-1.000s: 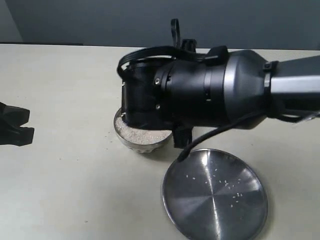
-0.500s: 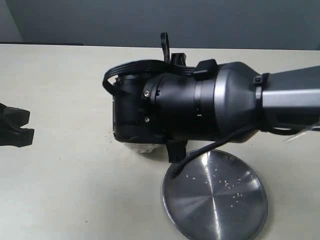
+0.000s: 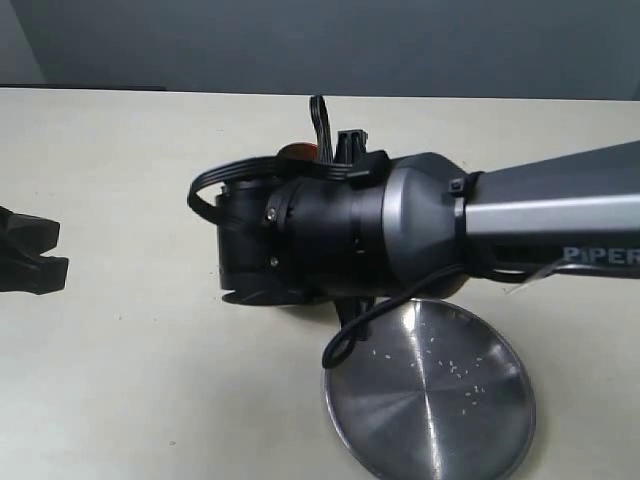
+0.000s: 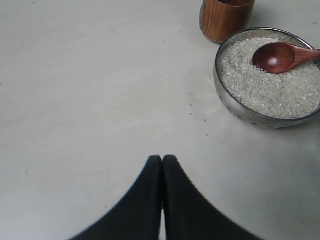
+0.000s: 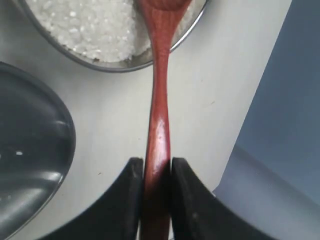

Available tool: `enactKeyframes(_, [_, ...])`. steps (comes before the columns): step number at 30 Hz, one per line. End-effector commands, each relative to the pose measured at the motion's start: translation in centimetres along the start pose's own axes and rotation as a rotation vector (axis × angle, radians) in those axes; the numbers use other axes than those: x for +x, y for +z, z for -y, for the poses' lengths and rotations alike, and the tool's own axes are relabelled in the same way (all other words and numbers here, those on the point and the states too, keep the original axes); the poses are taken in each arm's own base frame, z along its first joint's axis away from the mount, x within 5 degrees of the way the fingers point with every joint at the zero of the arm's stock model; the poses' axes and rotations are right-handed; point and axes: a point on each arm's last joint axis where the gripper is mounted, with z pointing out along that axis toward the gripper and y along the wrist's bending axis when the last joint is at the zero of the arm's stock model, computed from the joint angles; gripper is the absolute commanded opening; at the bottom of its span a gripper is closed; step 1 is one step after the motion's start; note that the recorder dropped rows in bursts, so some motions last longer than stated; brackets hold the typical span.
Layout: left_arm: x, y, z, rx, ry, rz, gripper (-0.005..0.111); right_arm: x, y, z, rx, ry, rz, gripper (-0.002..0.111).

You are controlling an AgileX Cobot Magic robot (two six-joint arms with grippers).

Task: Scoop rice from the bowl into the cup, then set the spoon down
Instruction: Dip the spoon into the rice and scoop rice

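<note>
Right claw (image 5: 156,167) clamped on spoon (image 5: 159,100) handle, its empty head resting hollow-up on rice (image 4: 270,90) in bowl (image 4: 235,107), handle crossing the rim; cup (image 4: 222,20) stands just beside bowl on bench (image 4: 90,90); left claw (image 4: 162,160) pressed together, tips touching, over bench, well apart from bowl.

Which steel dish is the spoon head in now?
The deep bowl, full of rice, beside the cup: the spoon head is inside its rim. The flat plate has only stray grains.

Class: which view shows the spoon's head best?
Left wrist view: the spoon shows its whole head, on the rice. Right wrist view shows mainly its handle in the right gripper; the exterior view hides it.
</note>
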Motion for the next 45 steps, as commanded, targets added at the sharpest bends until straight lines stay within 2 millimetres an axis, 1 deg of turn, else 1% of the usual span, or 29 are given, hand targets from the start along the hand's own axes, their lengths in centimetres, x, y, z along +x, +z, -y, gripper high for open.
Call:
enactKeyframes(1, [-0.1, 0.0, 0.1, 0.004, -0.006, 0.005, 0.0, -0.2, -0.2, -0.1, -0.005, 0.016, 0.006, -0.001])
enactKeyframes(9, [-0.1, 0.0, 0.1, 0.004, -0.006, 0.005, 0.0, -0.4, -0.3, -0.5, -0.062, 0.062, 0.048, -0.001])
enactKeyframes(16, [-0.1, 0.0, 0.1, 0.004, -0.006, 0.005, 0.0, -0.2, -0.6, 0.0, -0.051, 0.151, 0.062, -0.001])
enactKeyframes(23, [0.0, 0.0, 0.1, 0.004, -0.004, 0.001, 0.0, 0.2, -1.2, 0.2, -0.09, 0.208, 0.091, -0.001])
enactKeyframes(27, [0.0, 0.0, 0.1, 0.005, -0.004, -0.001, 0.0, 0.1, -1.2, 0.1, -0.109, 0.23, 0.096, -0.001])
enactKeyframes(34, [0.0, 0.0, 0.1, 0.006, -0.004, -0.007, 0.0, 0.0, -1.2, 0.0, -0.124, 0.322, 0.104, -0.001])
enactKeyframes(41, [0.1, 0.0, 0.1, 0.007, -0.004, -0.011, 0.0, 0.7, -0.2, 0.6, -0.162, 0.404, 0.058, -0.001])
enactKeyframes(45, [0.1, 0.0, 0.1, 0.007, -0.004, -0.011, 0.0, 0.9, -0.6, 0.9, -0.179, 0.432, 0.091, -0.001])
